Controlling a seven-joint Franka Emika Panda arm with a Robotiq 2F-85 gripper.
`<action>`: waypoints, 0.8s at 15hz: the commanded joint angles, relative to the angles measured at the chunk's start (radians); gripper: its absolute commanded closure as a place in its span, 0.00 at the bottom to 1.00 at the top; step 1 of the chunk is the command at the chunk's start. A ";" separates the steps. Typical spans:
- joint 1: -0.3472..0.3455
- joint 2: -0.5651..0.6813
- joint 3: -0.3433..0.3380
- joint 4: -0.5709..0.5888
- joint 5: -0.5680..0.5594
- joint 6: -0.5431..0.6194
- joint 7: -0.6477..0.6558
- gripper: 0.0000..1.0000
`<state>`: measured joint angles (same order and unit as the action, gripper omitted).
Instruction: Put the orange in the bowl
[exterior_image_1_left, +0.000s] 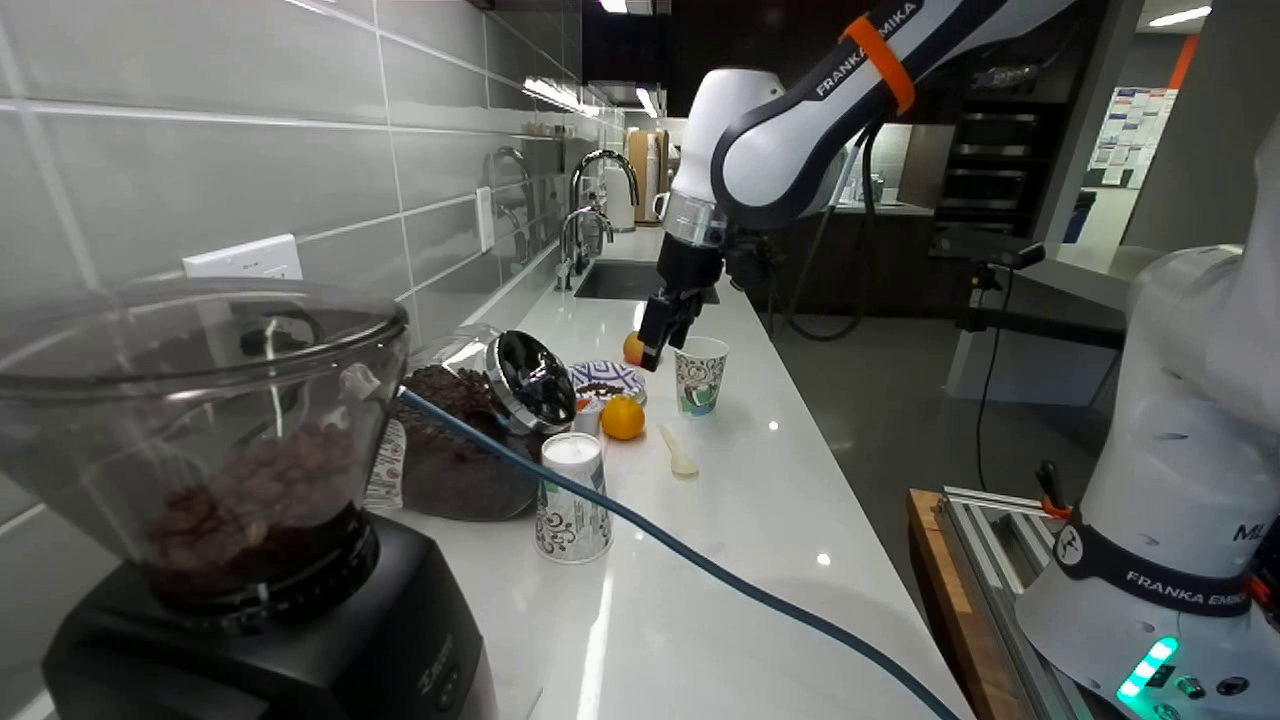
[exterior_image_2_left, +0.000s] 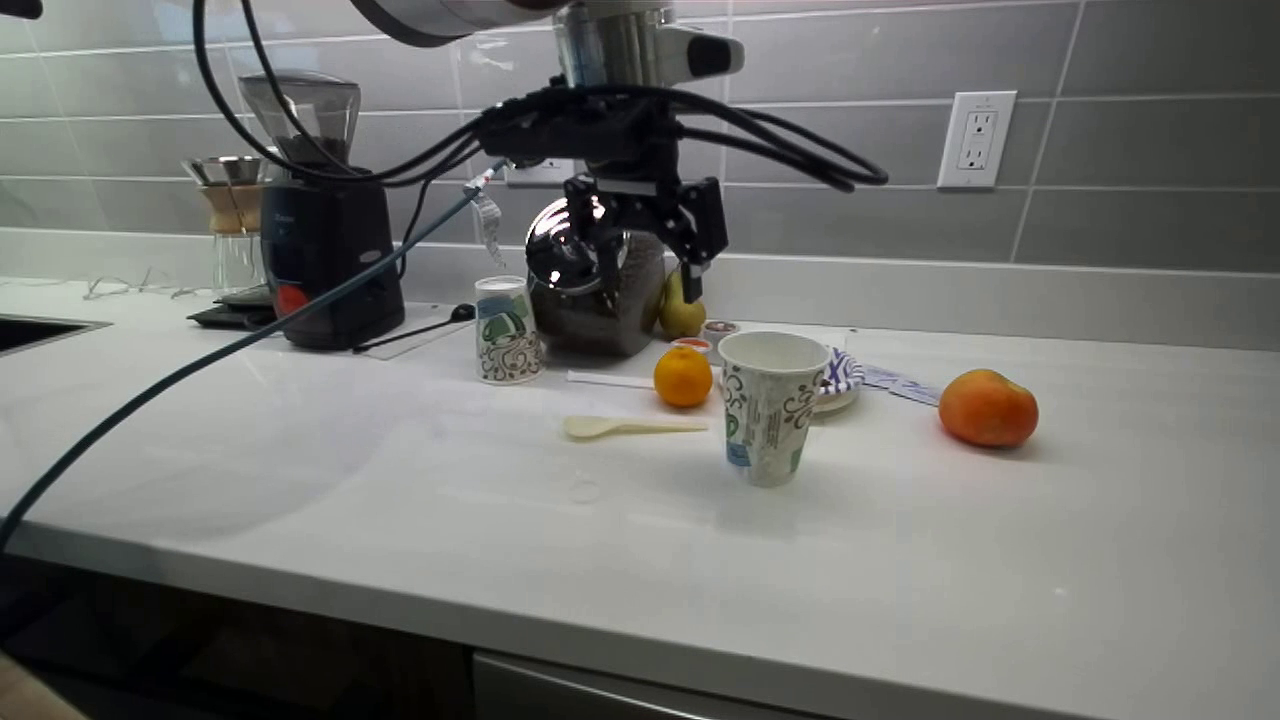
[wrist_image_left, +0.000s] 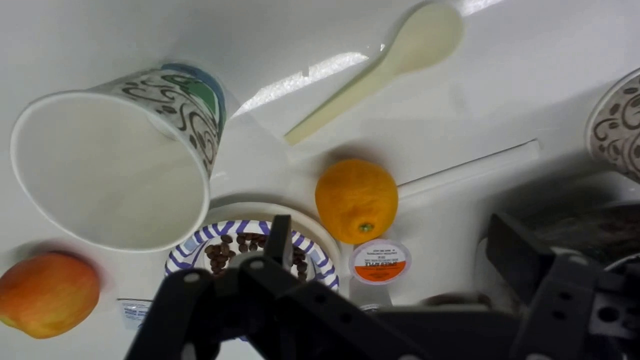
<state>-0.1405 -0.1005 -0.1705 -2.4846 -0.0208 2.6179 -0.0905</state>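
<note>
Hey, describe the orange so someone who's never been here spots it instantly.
On the white counter, find the blue-patterned bowl of coffee beans. The orange sits right beside it, near the handle end of a cream-coloured spoon. Unlike the larger, red-blushed fruit across the bowl, it is plain bright orange all over.

location type: kitchen. identifying features: a white glossy countertop (exterior_image_2_left: 400, 480) along a wall of grey rectangular tiles (exterior_image_2_left: 850, 220); a dark recessed sink (exterior_image_1_left: 625, 282) with a chrome gooseneck faucet (exterior_image_1_left: 575, 190); a black coffee grinder (exterior_image_2_left: 322, 245) with a transparent hopper (exterior_image_2_left: 325, 115); a glass carafe (exterior_image_2_left: 237, 262) with a tan collar (exterior_image_2_left: 236, 211).
</note>
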 joint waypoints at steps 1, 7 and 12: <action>0.003 0.047 -0.009 0.010 0.063 0.051 -0.060 0.00; -0.001 0.097 -0.005 0.023 0.149 0.066 -0.128 0.00; -0.011 0.132 -0.004 0.043 0.164 0.085 -0.158 0.00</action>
<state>-0.1426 -0.0093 -0.1749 -2.4748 0.1147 2.6773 -0.2045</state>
